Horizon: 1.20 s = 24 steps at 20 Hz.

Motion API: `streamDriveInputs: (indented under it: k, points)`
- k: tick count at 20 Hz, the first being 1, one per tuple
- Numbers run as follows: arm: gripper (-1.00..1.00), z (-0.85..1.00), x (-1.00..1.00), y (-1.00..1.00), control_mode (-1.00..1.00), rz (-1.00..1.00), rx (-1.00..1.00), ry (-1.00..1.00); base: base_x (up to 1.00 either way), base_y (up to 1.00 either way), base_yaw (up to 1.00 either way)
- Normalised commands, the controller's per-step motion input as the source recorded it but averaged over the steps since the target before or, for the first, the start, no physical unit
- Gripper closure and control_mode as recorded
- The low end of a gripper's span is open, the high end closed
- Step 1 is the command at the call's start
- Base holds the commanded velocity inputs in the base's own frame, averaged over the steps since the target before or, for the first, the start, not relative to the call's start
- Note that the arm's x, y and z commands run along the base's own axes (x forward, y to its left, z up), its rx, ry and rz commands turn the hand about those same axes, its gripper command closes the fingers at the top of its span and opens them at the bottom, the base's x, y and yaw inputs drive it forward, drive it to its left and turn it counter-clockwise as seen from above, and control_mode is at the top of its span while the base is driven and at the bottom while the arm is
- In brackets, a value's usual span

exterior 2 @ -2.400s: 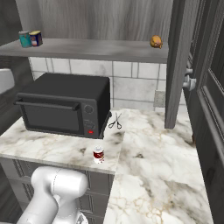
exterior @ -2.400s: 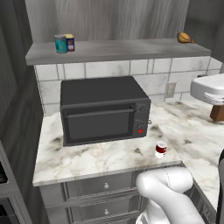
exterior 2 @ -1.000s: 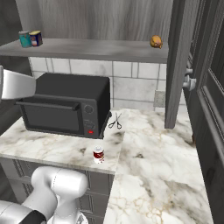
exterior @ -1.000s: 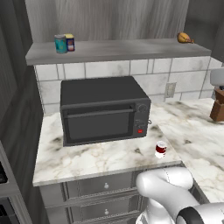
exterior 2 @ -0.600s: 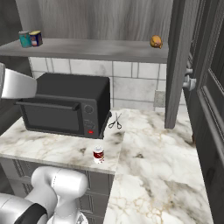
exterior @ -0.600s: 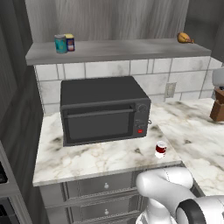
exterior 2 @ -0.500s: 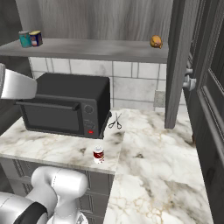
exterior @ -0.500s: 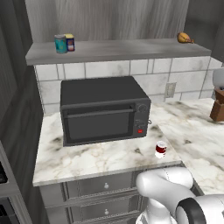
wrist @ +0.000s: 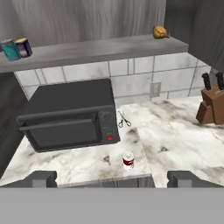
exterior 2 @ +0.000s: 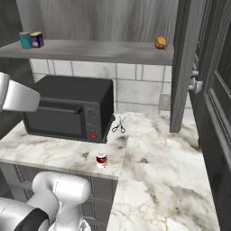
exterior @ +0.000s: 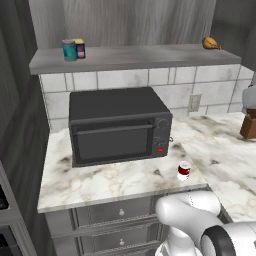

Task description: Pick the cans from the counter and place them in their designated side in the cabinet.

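The gripper (wrist: 111, 179) hangs back from the counter with its jaws spread wide and nothing between them; its two dark fingertips (wrist: 40, 178) show at the bottom of the hand view, well short of anything on the worktop.

Straight ahead of it, the red can with white bands (wrist: 127, 160) stands upright near the front edge of the white marble counter (wrist: 183, 135), just in front of the right corner of the black microwave (wrist: 70, 114). From the left base view the same can (exterior: 183, 170) sits alone on the slab (exterior: 115, 180), apart from the microwave (exterior: 118, 125); the right base view has it (exterior 2: 102, 159) close to the counter's front edge (exterior 2: 153, 171).

Behind the microwave's right side a pair of scissors (wrist: 124, 119) lies flat on the marble by the tiled wall. A wooden knife block (wrist: 211, 105) stands further right.

Up on the long grey cabinet shelf (wrist: 100, 48), the yellow-topped dark blue can (wrist: 23, 47) stands at the far left, right beside a teal can (wrist: 9, 49). A brown-orange lumpy food item (wrist: 160, 32) rests at the shelf's right end, well apart from them.
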Motion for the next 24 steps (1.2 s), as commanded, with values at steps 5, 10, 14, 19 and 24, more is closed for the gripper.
streamDriveInputs:
  k: [5, 10, 14, 19, 24]
  points:
    - [-1.00, -0.21, 0.00, -0.01, -1.00, 0.00, 0.00, 0.05, 0.00, 0.00, 0.00]
    - [-1.00, -0.08, -0.01, -0.09, -1.00, 0.00, 0.00, 0.04, 0.00, 0.00, 0.00]
    - [-1.00, -0.02, 0.00, -0.11, -1.00, 0.00, 0.00, 0.05, 0.00, 0.00, 0.00]
    - [-1.00, -0.01, -0.05, -0.13, -1.00, -0.01, 0.00, 0.07, 0.00, 0.00, 0.00]
    - [-1.00, -0.02, -0.19, -0.11, -1.00, 0.00, 0.00, 0.04, 0.00, 0.00, 0.00]
